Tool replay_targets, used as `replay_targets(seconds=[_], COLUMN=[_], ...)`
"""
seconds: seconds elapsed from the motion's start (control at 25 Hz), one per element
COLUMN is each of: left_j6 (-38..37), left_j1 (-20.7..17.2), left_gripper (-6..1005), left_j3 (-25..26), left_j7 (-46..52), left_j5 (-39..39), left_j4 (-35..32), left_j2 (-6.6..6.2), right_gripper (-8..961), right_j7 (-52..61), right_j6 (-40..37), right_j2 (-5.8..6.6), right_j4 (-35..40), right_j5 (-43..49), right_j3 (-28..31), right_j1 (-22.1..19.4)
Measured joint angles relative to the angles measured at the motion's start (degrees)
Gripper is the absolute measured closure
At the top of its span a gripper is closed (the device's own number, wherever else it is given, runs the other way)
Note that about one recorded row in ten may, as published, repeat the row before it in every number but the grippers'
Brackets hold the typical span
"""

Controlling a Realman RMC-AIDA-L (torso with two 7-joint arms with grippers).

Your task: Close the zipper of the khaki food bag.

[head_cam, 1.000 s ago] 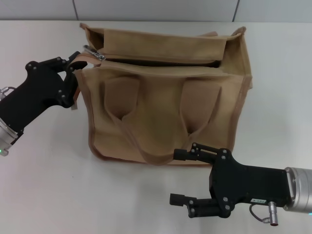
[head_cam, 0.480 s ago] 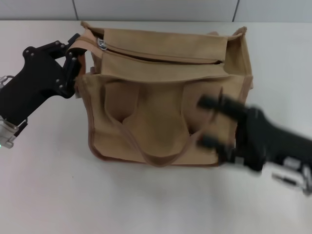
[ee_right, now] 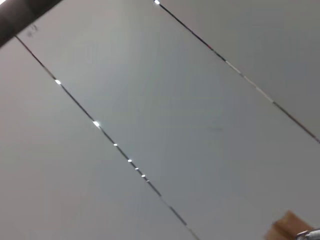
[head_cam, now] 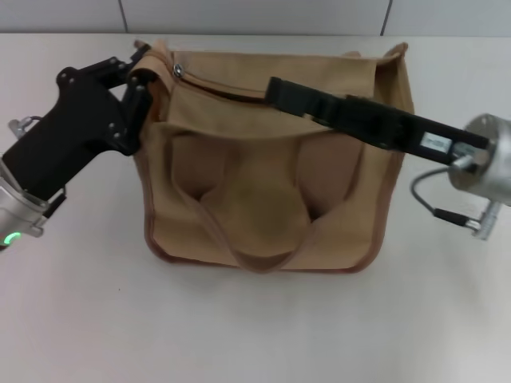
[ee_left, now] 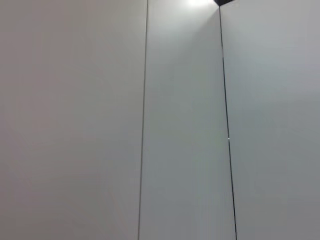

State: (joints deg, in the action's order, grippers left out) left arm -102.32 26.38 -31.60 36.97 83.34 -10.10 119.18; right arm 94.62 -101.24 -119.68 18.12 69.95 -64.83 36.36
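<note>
The khaki food bag (head_cam: 263, 199) stands in the middle of the white table with one looped handle hanging down the front. The zipper (head_cam: 227, 86) runs across the top panel and gapes dark. Its silver pull (head_cam: 177, 70) sits near the bag's left end. My left gripper (head_cam: 137, 78) is shut on the tan fabric at the bag's top left corner, beside the pull. My right gripper (head_cam: 274, 89) reaches in from the right, over the top panel above the zipper line, well right of the pull. A corner of the bag (ee_right: 286, 227) shows in the right wrist view.
The white table (head_cam: 80, 303) lies open in front of the bag and on both sides. A grey panelled wall (head_cam: 255, 16) runs behind it. The left wrist view shows only wall panels (ee_left: 100, 125).
My right arm swung up from the table's front right to lie across the bag's top. My left gripper moved up and right with the bag's corner. The pull shifted with it.
</note>
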Motion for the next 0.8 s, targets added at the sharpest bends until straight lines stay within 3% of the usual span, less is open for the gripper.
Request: replay_targets(seconds=[0.4,0.8], left_j6=[-0.5,-0.5], left_j1=[1.6,1.9], left_gripper=[957,954], left_j3=[0.0,0.2], left_j7=[-3.6,-3.2], left_j5=[0.0,0.0], left_j4=[3.3,3.3], left_j2=[0.0,0.0], right_gripper=[120,120], right_j7=[-21.8,-75.7], right_j6=[4.7,-2.2], right_j2=[-0.2,-0.2], right_j4=[-4.8,-10.3], right_j5=[-0.9,-10.9], right_j3=[0.4,0.0], right_j1=[3.0,-1.1])
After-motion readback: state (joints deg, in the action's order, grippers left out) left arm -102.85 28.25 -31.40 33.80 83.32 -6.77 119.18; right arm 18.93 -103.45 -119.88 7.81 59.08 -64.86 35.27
